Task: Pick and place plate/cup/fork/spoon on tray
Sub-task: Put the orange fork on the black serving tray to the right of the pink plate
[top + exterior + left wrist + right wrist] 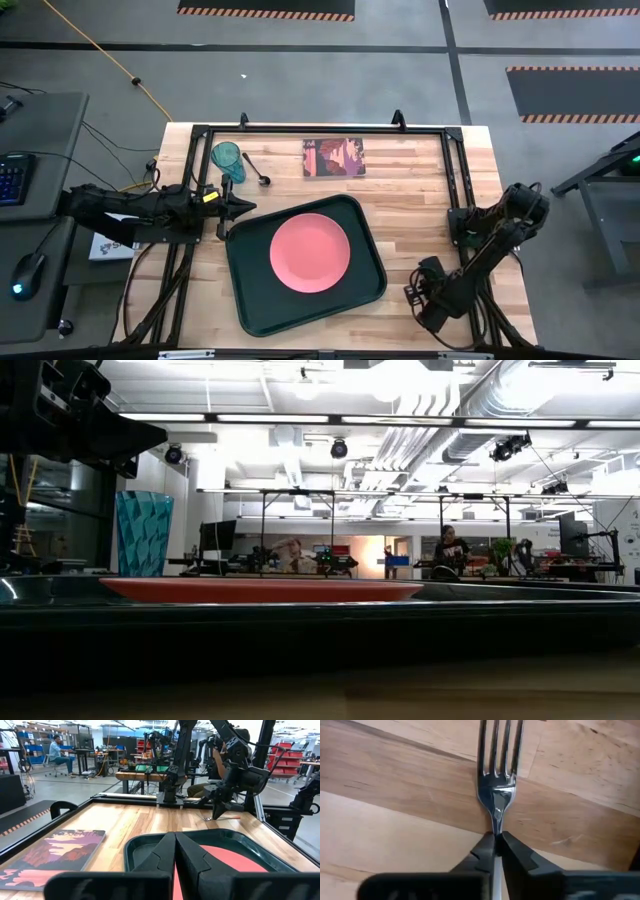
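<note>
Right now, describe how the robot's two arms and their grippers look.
Both are dark, nearly black jointed arms. The left arm carries a small yellow marking near its wrist, and its gripper ends in two tapered, pointed matte black fingers. The right arm is bulkier at its joints; its gripper has the same wedge-shaped black fingers. Black cables trail beside each base.

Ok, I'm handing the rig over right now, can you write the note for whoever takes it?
Right end effector: shut on the silver-tined fork, low over the wood right of the large dark green tray.
Left end effector: shut, empty, at the tray's left far corner.
Done: round pink plate is on the tray.
Left: fork; translucent teal cup and small dark spoon, both on the table beyond the tray.
</note>
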Tool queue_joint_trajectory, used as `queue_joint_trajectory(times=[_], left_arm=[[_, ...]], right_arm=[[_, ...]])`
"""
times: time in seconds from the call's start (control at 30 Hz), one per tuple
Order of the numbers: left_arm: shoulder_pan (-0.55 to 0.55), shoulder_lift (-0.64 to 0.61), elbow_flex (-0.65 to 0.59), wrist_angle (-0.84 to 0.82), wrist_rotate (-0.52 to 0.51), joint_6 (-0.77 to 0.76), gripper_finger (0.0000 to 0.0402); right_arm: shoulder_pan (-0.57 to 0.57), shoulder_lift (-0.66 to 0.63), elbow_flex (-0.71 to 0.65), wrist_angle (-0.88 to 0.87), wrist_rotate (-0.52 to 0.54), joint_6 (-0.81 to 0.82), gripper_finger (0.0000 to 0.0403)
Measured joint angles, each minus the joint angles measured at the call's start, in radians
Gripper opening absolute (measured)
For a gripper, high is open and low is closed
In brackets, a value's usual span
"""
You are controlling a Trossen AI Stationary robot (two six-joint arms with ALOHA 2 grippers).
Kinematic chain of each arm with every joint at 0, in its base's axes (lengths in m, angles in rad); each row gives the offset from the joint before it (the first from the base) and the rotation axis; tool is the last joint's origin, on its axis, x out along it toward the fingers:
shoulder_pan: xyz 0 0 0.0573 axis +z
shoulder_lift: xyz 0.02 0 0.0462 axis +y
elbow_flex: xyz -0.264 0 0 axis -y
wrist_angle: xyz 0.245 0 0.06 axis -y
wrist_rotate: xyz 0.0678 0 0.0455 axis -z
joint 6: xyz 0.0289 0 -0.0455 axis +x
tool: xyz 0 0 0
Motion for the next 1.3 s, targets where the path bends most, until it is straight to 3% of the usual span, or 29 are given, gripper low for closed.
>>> queue_joint_trajectory(times=[0.17, 0.23, 0.4, 0.47, 0.6, 0.7, 0.8, 0.97, 1.3], left_arm=[[0.0, 0.0, 0.0, 0.0, 0.0, 0.0, 0.0], [0.0, 0.0, 0.0, 0.0, 0.0, 0.0, 0.0], [0.0, 0.0, 0.0, -0.001, 0.0, 0.0, 0.0], [0.0, 0.0, 0.0, 0.0, 0.0, 0.0, 0.0], [0.0, 0.0, 0.0, 0.0, 0.0, 0.0, 0.0], [0.0, 0.0, 0.0, -0.001, 0.0, 0.0, 0.0], [0.0, 0.0, 0.0, 0.0, 0.0, 0.0, 0.0], [0.0, 0.0, 0.0, 0.0, 0.0, 0.0, 0.0], [0.0, 0.0, 0.0, 0.0, 0.0, 0.0, 0.0]], right_arm=[[-0.017, 0.006, 0.029, -0.043, 0.004, -0.076, 0.0018], [-0.022, 0.007, 0.064, -0.157, 0.008, -0.103, 0.0007], [-0.03, -0.024, 0.203, -0.349, 0.086, -0.127, 0.0008], [-0.039, -0.03, 0.253, -0.391, 0.166, -0.134, 0.0004], [-0.096, -0.035, 0.31, -0.354, 0.357, -0.234, 0.0004], [-0.184, -0.035, 0.315, -0.211, 0.42, -0.398, 0.0003], [-0.286, -0.035, 0.302, -0.075, 0.444, -0.622, 0.0002], [-0.417, -0.035, 0.301, -0.098, 0.46, -0.826, 0.0001], [-0.477, -0.035, 0.301, -0.068, 0.44, -0.935, 0.0001]])
